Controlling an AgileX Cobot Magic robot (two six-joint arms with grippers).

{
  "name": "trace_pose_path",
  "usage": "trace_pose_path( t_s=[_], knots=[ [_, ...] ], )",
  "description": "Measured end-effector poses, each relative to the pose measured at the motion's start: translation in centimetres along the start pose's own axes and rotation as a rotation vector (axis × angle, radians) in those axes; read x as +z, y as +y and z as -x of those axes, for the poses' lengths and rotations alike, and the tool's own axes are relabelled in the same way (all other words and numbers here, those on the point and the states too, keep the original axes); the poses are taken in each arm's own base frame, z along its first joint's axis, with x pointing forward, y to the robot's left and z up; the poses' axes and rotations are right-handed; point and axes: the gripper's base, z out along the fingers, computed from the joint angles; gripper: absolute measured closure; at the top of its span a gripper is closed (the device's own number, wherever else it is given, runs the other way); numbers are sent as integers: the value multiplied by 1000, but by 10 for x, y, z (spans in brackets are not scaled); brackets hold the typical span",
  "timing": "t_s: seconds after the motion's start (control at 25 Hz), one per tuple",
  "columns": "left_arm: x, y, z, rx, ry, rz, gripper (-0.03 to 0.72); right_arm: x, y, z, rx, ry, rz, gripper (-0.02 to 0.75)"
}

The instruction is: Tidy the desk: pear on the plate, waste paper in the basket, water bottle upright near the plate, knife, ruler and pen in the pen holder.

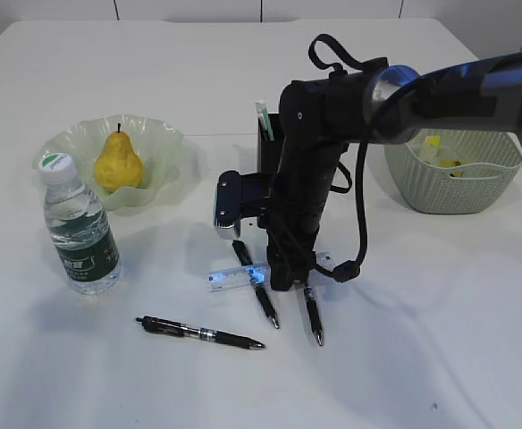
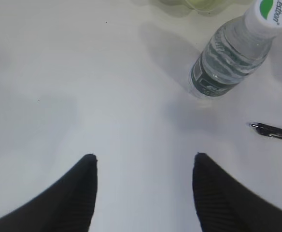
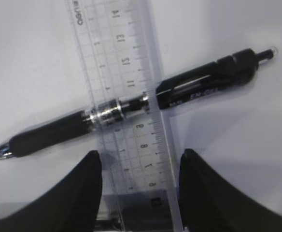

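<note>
My right gripper [image 1: 282,279] [image 3: 140,159] points down at the desk [image 1: 404,340], open, with a finger on each side of the transparent ruler [image 1: 230,277] [image 3: 117,58]. A black pen [image 1: 263,302] [image 3: 199,89] lies under the ruler. A second pen [image 1: 313,320] lies just right of the gripper, and a third [image 1: 198,333] [image 2: 274,131] lies near the front. The pear [image 1: 118,163] sits on the plate [image 1: 167,147]. The water bottle [image 1: 80,237] [image 2: 223,63] stands upright beside it. My left gripper [image 2: 145,159] is open and empty over bare desk.
The black pen holder [image 1: 265,152] stands behind my right arm, mostly hidden, with a green-and-white knife handle [image 1: 263,116] sticking out. The basket [image 1: 453,192] at the right holds yellow waste paper [image 1: 444,161]. My left arm does not show in the exterior view.
</note>
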Motion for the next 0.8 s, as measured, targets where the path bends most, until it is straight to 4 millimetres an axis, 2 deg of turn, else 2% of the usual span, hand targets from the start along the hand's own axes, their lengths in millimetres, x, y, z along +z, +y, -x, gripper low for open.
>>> trace_pose_path(
  t_s=[0.44, 0.8],
  knots=[
    [0, 0, 0, 0, 0, 0, 244, 1, 0, 0, -2, 5, -1, 354],
    [0, 0, 0, 0, 0, 0, 244, 1, 0, -1, -3, 6, -1, 440]
  ],
)
